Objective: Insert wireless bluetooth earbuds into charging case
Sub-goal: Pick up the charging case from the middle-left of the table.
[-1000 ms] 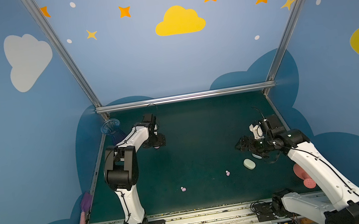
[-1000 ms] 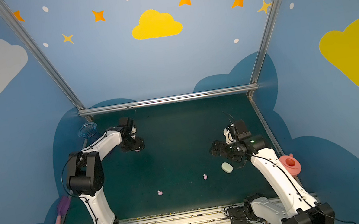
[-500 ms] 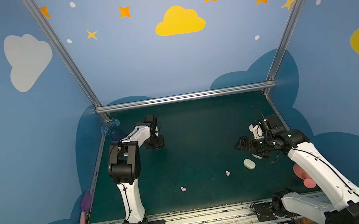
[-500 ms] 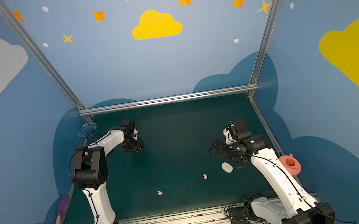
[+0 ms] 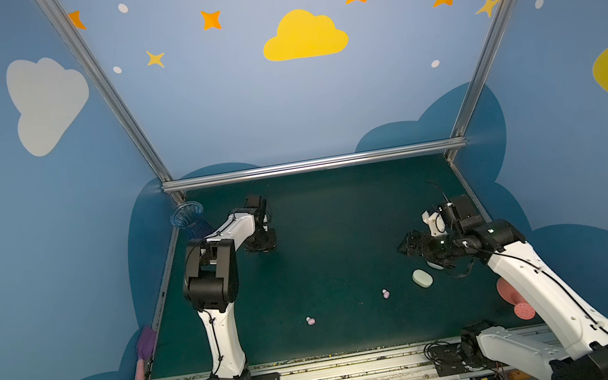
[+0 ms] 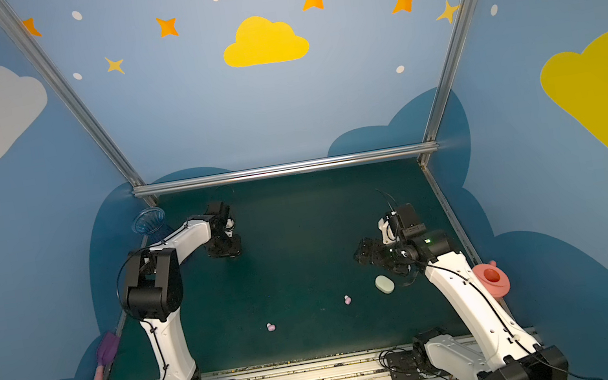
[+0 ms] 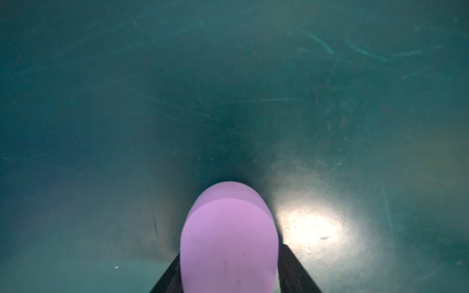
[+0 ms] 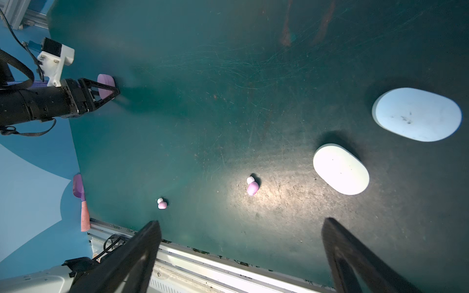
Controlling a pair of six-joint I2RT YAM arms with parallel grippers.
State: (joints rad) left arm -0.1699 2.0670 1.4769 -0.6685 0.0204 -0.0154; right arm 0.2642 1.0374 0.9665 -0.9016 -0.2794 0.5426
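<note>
Pink earbud (image 8: 253, 186) lay near closed cream case (image 8: 340, 168); second pink earbud (image 8: 162, 203) farther off; both white-tipped; pink case (image 7: 228, 241) well apart.

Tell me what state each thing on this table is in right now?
Pink case: closed, on the mat.
Left gripper: shut on the pink case.
Right gripper: open, empty.
Pink earbuds: loose on the mat, outside any case.
White case: closed.
Pale blue case: closed.
</note>
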